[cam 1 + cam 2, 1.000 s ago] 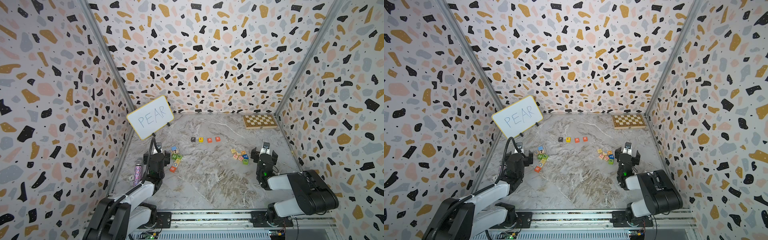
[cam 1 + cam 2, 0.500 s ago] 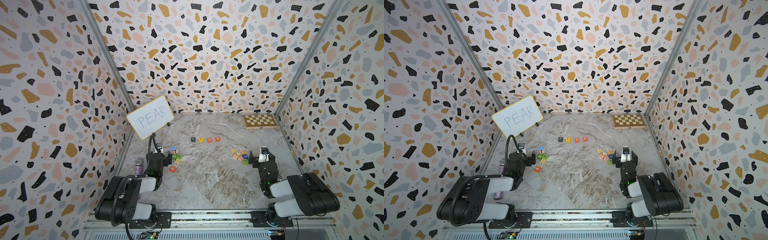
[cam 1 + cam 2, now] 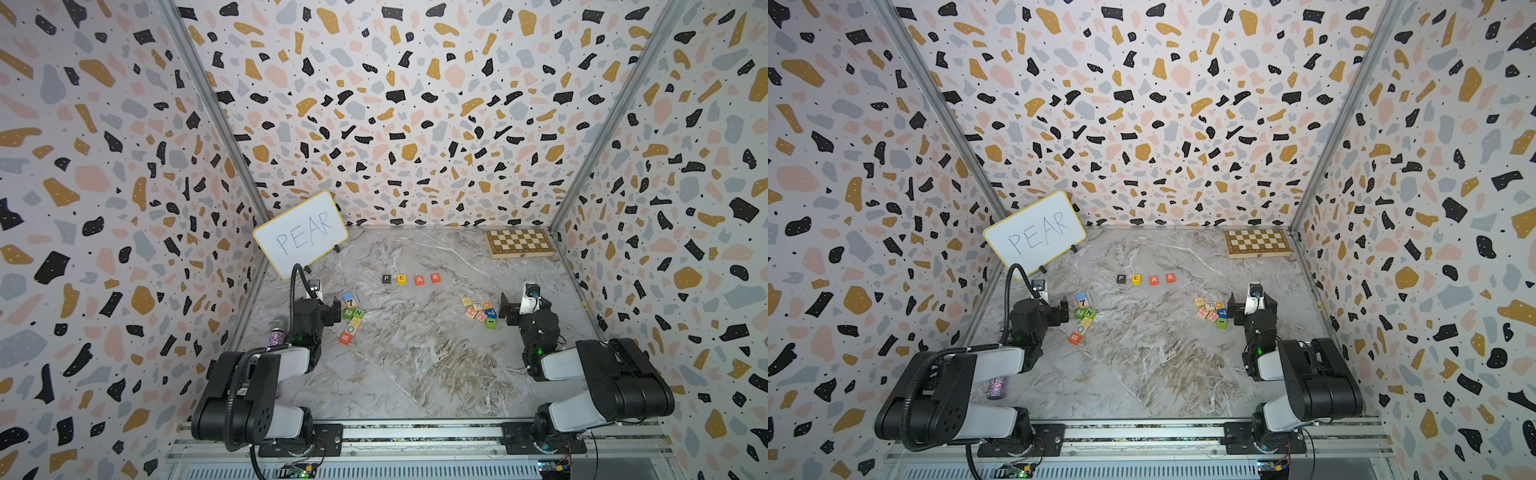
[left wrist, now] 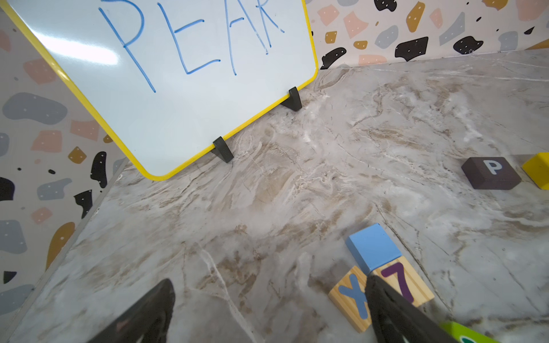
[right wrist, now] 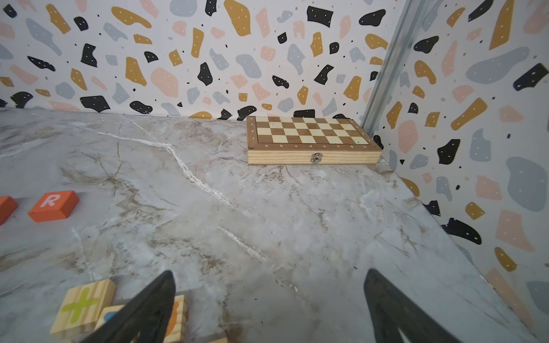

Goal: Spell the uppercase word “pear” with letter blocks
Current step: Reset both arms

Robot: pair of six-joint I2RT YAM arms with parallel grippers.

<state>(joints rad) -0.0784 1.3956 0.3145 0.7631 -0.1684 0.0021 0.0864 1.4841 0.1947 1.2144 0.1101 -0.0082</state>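
My left arm has folded back toward the rail; left gripper point(image 4: 269, 283) jaws apart, empty, by the spare blocks point(image 3: 351, 316). Row unmoved at mid-table: P block point(image 3: 386, 278), E block point(image 3: 401, 279), A block point(image 3: 419, 280), R block point(image 3: 435, 277), slightly gapped. My right arm also folded; right gripper point(image 5: 269, 276) jaws apart, empty. Judgement: word spelled, I am parking.

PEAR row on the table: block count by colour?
Black: 1, the P block
Yellow: 1, the E block
Orange-red: 2, the A block and the R block
Total: 4
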